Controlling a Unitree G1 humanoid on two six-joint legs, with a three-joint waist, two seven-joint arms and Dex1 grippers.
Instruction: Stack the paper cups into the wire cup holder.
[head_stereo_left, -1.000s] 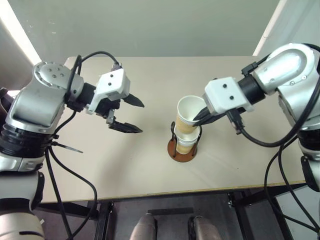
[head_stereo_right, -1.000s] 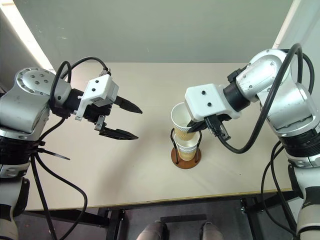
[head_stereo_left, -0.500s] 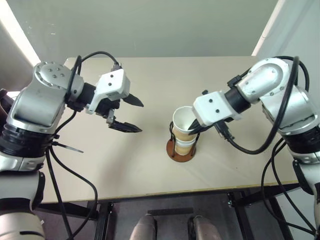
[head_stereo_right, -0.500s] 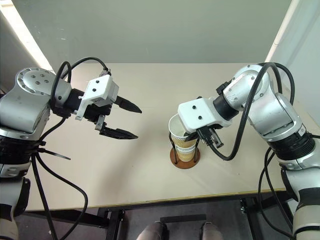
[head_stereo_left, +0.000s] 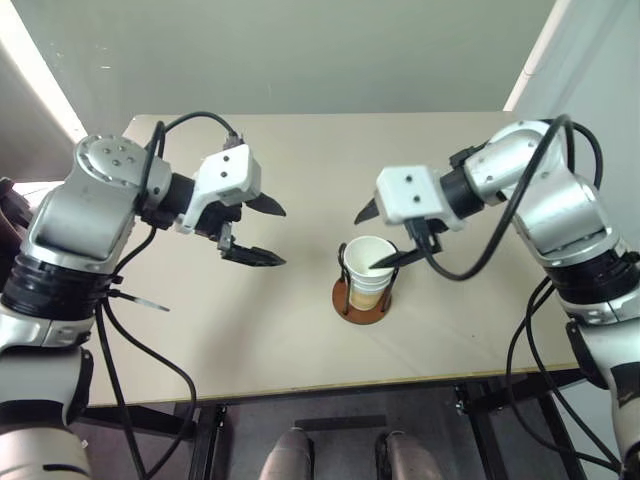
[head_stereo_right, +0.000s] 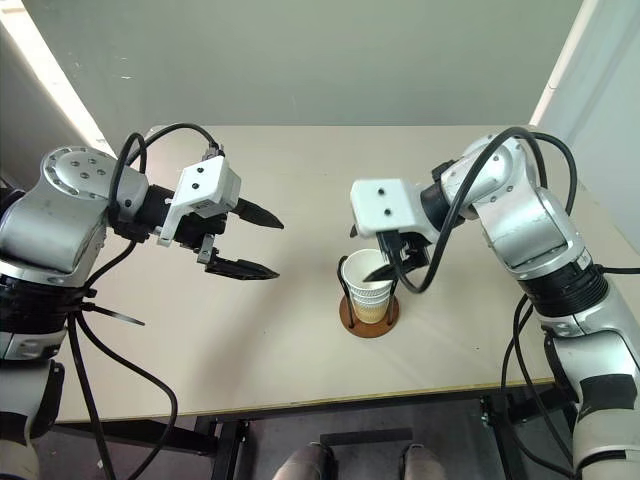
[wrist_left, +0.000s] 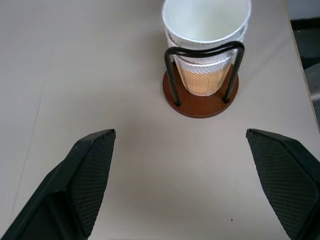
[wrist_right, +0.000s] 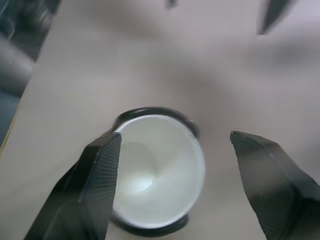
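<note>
**Cups seated in holder, right fingers parted**

My right gripper stood spread above the tan-yellow, white-rimmed paper cups, holding nothing. My left gripper, upper left of centre, was also spread and empty. The cups sat nested inside the black-wire, reddish-brown-based cup holder, centre frame. Risk as I judged it: one finger lay across the top rim, so lifting away could snag and tip the stack.

the tan paper cups sit nested inside the black wire cup holder with round wooden base, on the beige table, between left gripper and right gripper.
</note>
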